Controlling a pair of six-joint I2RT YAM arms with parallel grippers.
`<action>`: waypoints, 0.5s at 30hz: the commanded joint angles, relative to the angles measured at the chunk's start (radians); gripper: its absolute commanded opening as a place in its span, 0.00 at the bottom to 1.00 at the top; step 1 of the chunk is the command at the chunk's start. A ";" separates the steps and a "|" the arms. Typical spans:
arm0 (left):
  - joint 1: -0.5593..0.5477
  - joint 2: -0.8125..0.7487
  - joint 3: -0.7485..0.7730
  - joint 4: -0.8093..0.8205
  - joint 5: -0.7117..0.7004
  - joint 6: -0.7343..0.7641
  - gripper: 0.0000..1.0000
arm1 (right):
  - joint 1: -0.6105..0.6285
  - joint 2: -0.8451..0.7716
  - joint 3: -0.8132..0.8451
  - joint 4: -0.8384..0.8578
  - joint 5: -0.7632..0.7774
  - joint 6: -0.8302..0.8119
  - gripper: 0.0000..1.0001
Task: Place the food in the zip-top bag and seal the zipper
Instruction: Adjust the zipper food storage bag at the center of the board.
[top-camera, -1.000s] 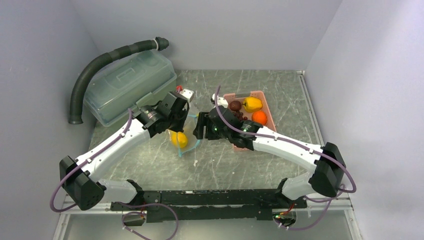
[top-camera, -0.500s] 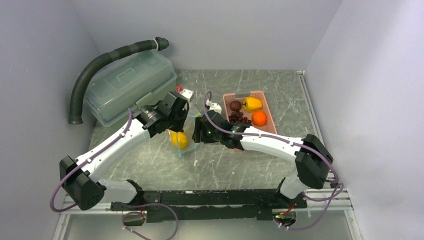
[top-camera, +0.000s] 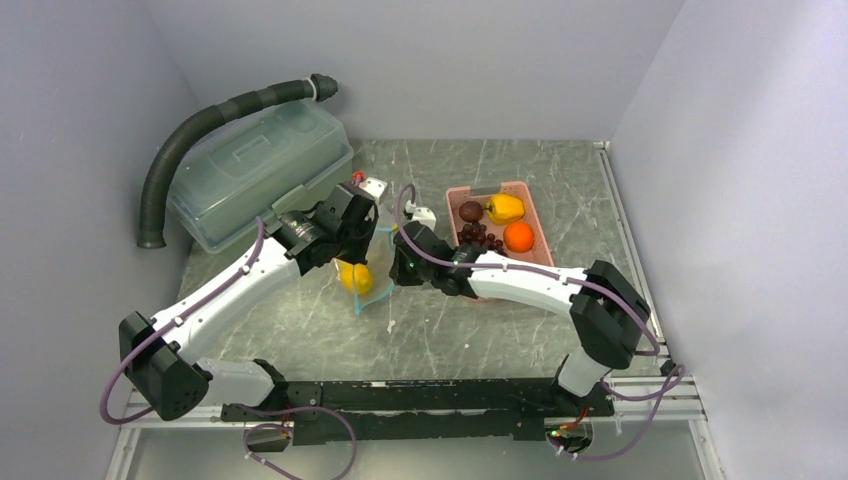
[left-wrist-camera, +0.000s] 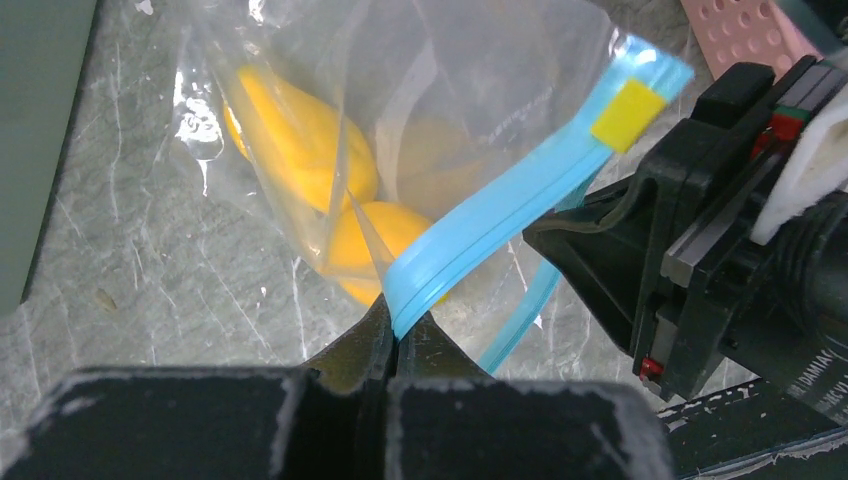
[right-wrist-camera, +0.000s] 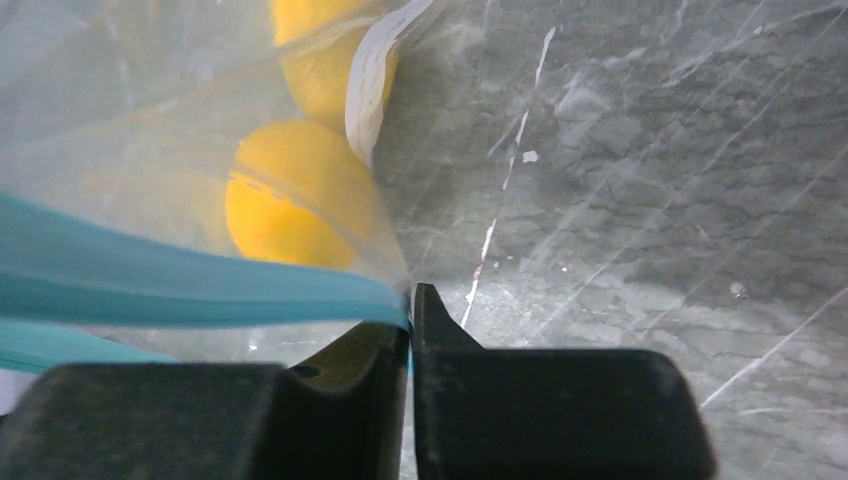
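The clear zip-top bag hangs between both grippers with yellow-orange oval fruits inside it. Its teal-blue zipper runs from one gripper to the other. My left gripper is shut on one end of the zipper strip. My right gripper is shut on the other end of the zipper, beside the yellow fruit. In the top view the left gripper and right gripper sit close together at the bag's mouth. More food lies in the pink basket: a yellow-orange fruit, an orange, a grape bunch and a brown-red ball.
A translucent grey-green lidded box stands at the back left, with a black corrugated hose arching over it. Grey walls close in the table on three sides. The pink basket sits just behind the right forearm.
The right arm has come down at the bag, and its jaws have gone from open to shut on the zipper's end. The left gripper has kept its hold.
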 joint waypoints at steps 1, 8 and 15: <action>-0.002 -0.019 0.006 0.026 -0.010 0.002 0.00 | 0.003 -0.059 0.057 0.025 0.054 -0.014 0.00; -0.003 -0.038 0.012 0.007 -0.104 0.002 0.00 | 0.003 -0.163 0.054 0.000 0.069 -0.046 0.00; -0.003 -0.083 0.067 -0.029 -0.151 -0.003 0.00 | 0.003 -0.234 0.075 -0.060 0.042 -0.077 0.00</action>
